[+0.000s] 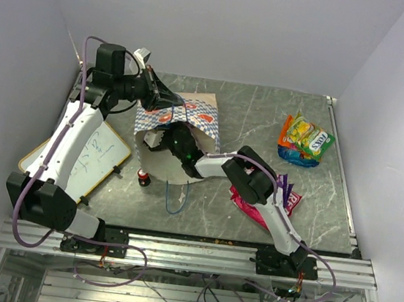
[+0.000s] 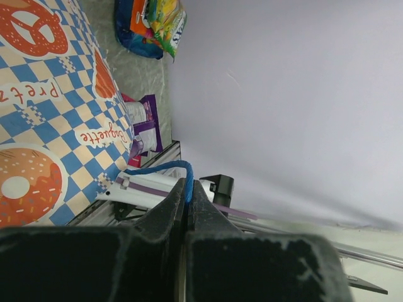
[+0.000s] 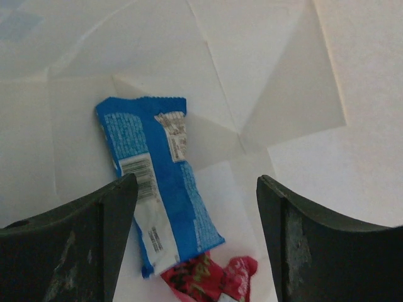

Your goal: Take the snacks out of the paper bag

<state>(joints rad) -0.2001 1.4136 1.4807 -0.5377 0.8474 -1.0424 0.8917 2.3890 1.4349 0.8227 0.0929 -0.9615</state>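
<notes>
One blue snack (image 3: 157,189) sits under spread right end effector (image 3: 196,189); left end effector (image 2: 187,192) pinches "Baguette" bag (image 2: 56,113) cord (image 2: 157,168).

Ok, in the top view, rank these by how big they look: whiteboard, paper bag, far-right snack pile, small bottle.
Largest: paper bag and whiteboard, about alike and both partly hidden, so not ranked against each other.
Next: snack pile.
Smallest: bottle.

The cream blue-checkered paper bag (image 1: 197,117) is matt and creased; the flat blue snack packet (image 3: 162,189) inside looks smooth, slightly glossy plastic.
</notes>
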